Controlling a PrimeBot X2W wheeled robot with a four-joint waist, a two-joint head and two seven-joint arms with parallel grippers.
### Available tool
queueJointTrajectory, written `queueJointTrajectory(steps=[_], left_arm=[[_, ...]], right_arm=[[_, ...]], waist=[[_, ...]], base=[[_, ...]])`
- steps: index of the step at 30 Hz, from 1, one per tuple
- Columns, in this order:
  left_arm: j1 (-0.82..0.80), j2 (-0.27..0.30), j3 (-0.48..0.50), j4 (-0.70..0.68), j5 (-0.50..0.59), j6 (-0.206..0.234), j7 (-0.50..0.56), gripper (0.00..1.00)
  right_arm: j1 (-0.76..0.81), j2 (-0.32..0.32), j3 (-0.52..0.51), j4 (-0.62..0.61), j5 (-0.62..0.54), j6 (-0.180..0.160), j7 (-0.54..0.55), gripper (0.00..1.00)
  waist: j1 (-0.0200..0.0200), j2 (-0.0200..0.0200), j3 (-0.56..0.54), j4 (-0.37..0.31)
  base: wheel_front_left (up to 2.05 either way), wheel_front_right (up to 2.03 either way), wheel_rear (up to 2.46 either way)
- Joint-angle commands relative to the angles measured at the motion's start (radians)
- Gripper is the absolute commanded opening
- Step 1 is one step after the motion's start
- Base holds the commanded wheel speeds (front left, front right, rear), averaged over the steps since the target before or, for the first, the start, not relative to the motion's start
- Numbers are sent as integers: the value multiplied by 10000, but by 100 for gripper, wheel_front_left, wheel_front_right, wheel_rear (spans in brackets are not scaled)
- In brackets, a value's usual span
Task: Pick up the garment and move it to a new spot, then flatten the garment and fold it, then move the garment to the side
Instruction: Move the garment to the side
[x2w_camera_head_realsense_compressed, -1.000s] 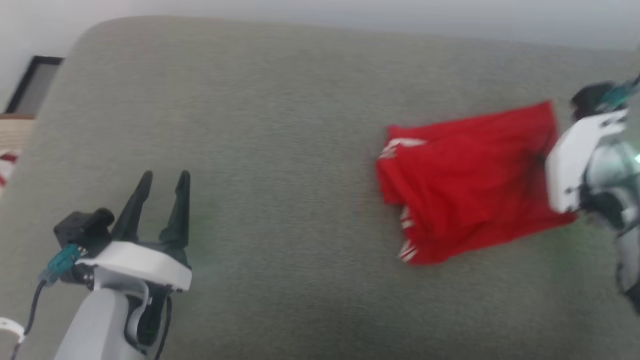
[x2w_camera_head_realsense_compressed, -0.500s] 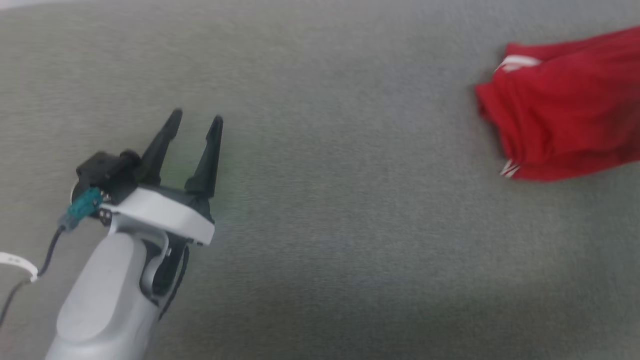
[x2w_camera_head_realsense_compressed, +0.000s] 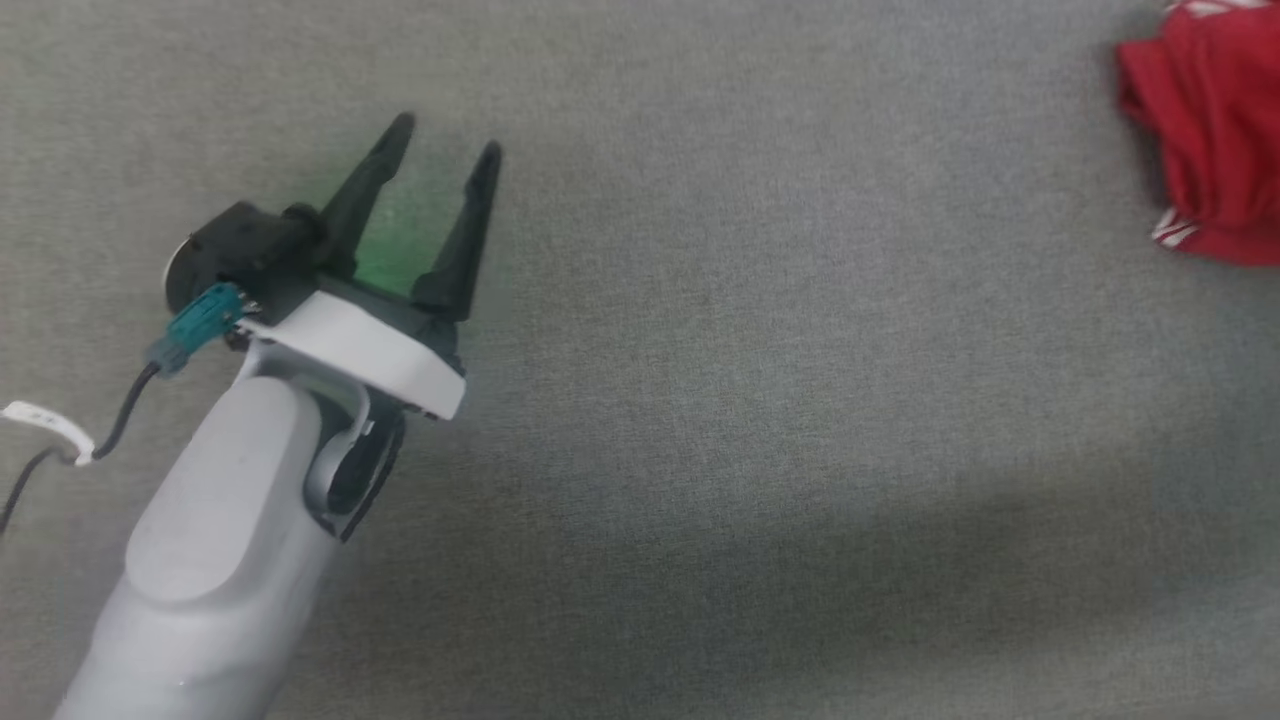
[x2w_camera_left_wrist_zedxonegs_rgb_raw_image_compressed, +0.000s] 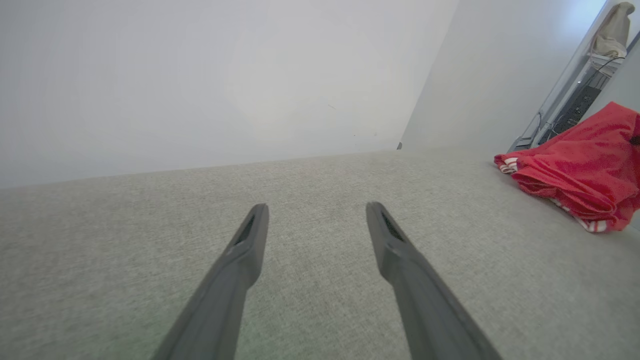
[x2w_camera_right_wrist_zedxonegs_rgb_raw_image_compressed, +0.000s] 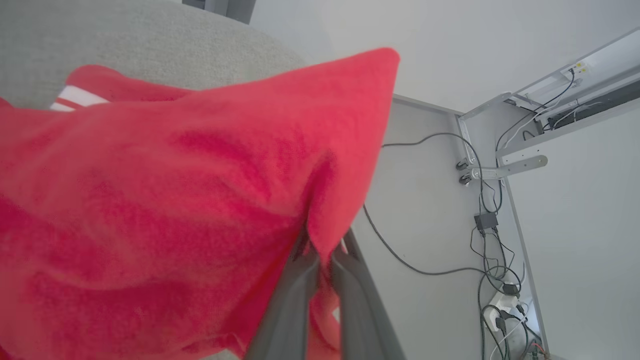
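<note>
The garment (x2w_camera_head_realsense_compressed: 1215, 140), a red shirt with white-striped trim, lies bunched at the head view's far right edge on the grey fabric surface (x2w_camera_head_realsense_compressed: 750, 350). In the right wrist view my right gripper (x2w_camera_right_wrist_zedxonegs_rgb_raw_image_compressed: 322, 250) is shut on a fold of the garment (x2w_camera_right_wrist_zedxonegs_rgb_raw_image_compressed: 175, 190), which drapes leftward from the pinch and fills much of that view. My left gripper (x2w_camera_head_realsense_compressed: 445, 135) stands open over bare surface at the left, far from the garment. From the left wrist, the open left gripper (x2w_camera_left_wrist_zedxonegs_rgb_raw_image_compressed: 315, 212) holds nothing, and the garment (x2w_camera_left_wrist_zedxonegs_rgb_raw_image_compressed: 575, 170) lies off to the right.
The grey surface stretches wide between my left gripper and the garment. A pale wall (x2w_camera_left_wrist_zedxonegs_rgb_raw_image_compressed: 200, 75) rises behind the surface. Beyond the surface's edge in the right wrist view are loose cables (x2w_camera_right_wrist_zedxonegs_rgb_raw_image_compressed: 480, 215) and a metal frame (x2w_camera_right_wrist_zedxonegs_rgb_raw_image_compressed: 505, 165).
The head camera has swung, so the garment has slid to the picture's right edge and my right arm has left the picture. The left gripper stays open.
</note>
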Motion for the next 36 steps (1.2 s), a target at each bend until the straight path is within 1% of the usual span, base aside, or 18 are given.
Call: queueJointTrajectory(steps=[1, 3, 6, 11, 16, 21, 22, 23, 24, 29, 34, 36], left_arm=[[-156, 1, -68, 22, -13, -14, -38, 100], [-338, 1, -166, 30, -7, -14, -38, 100], [-493, -7, -285, 49, -46, -14, -38, 100], [-689, 69, -434, 66, -103, -14, -38, 100], [-822, 115, -545, 114, -150, -13, -37, 100], [-931, 143, -566, 208, -149, -13, -37, 100], [-924, 188, -532, 247, -149, -13, -37, 100], [-898, 195, -509, 252, -166, -13, -37, 100], [-816, 192, -466, 265, -231, -13, -37, 100], [-519, 176, -251, 351, -368, -13, -37, 100], [-162, 241, -22, 495, -619, -13, -38, 100], [70, 282, 93, 632, -670, -13, -37, 100]], right_arm=[[-171, -49, -38, 131, -143, -11, -152, 0], [-315, -177, -23, 411, -367, -11, -422, 0], [-492, -160, 10, 793, -750, -11, -814, 0], [-708, 113, 275, 1344, -1320, -10, -1488, 0], [-924, 481, 285, 2053, -1770, -10, -2015, 0], [-1187, 747, 52, 2707, -2170, -10, -2503, 0], [-1431, 796, -343, 3103, -2551, -10, -2730, 26], [-1482, 831, -434, 3172, -2672, -10, -2761, 49], [-1527, 905, -629, 3285, -2864, -10, -2942, 100], [-1612, 1062, -1423, 3530, -3269, -10, -3293, 100], [-1597, 1389, -2211, 3674, -3192, -10, -3691, 100], [-1541, 1632, -2570, 3640, -3165, -10, -3931, 100]], waist=[[0, 0, 193, -71], [0, 0, 353, -78], [0, 0, 550, -80], [0, 0, 794, -46], [0, 0, 946, 56], [0, 0, 961, 150], [0, 0, 891, 148], [0, 0, 854, 143], [0, 0, 761, 138], [0, 0, 334, 170], [0, 0, -220, 229], [0, 0, -490, 268]], base=[[0, 0, 0], [0, 0, 0], [0, 0, 0], [0, 0, 0], [0, 0, 0], [0, 0, 0], [0, 0, 0], [0, 0, 0], [0, 0, 0], [0, 0, 0], [0, 0, 0], [0, 0, 0]])
